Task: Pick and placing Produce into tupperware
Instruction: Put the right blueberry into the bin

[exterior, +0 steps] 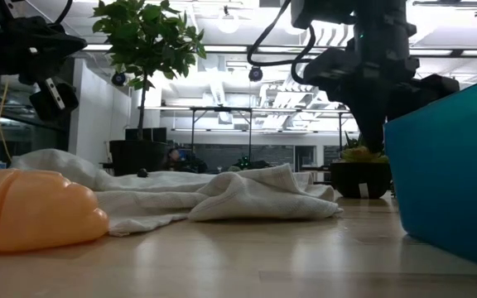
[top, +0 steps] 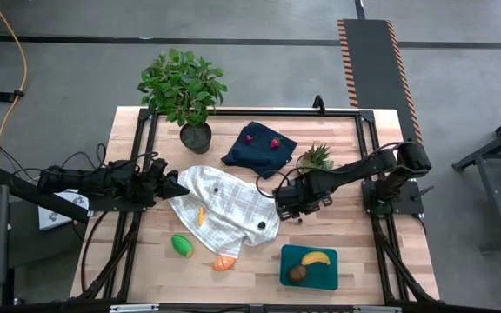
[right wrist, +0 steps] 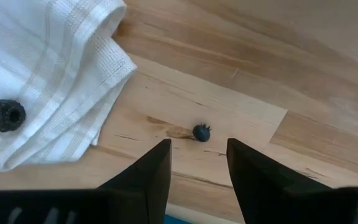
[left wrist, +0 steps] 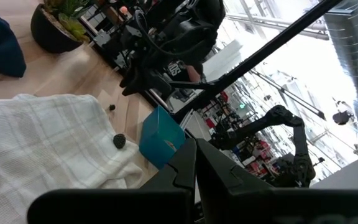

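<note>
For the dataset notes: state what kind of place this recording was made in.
Probably a robotics lab or workshop: a wooden table framed in black metal stands on bare grey floor, hazard-striped matting lies behind it, and another robot arm shows farther back under open ceiling ducts.

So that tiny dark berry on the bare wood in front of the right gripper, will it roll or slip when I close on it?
Probably. The dark berry looks small and round, so a nudge from a finger could roll it across the smooth wooden table. The right gripper stands open wider than the berry, so centre it first. It likely weighs almost nothing and may pop out.
</note>
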Tool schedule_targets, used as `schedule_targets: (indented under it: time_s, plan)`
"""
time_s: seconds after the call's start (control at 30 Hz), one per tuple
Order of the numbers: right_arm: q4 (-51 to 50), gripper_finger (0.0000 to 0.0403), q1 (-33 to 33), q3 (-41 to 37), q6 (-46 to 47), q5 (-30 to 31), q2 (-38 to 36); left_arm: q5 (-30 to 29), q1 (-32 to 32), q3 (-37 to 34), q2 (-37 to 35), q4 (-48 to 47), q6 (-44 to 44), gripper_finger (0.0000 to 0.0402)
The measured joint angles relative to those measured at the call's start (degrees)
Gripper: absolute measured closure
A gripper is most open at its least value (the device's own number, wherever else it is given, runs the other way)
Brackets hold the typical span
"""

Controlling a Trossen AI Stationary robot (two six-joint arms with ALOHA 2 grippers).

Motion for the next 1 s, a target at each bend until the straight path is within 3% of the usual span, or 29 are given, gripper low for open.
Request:
schedule_targets:
  time_s: [1.0]
  plan:
    - [-1.6, 0.0257, 1.3, -0.1, 3.4, 1.7, 0.9, 0.4, 0.0, 0.0, 0.0, 0.1, 0.6, 0.0401]
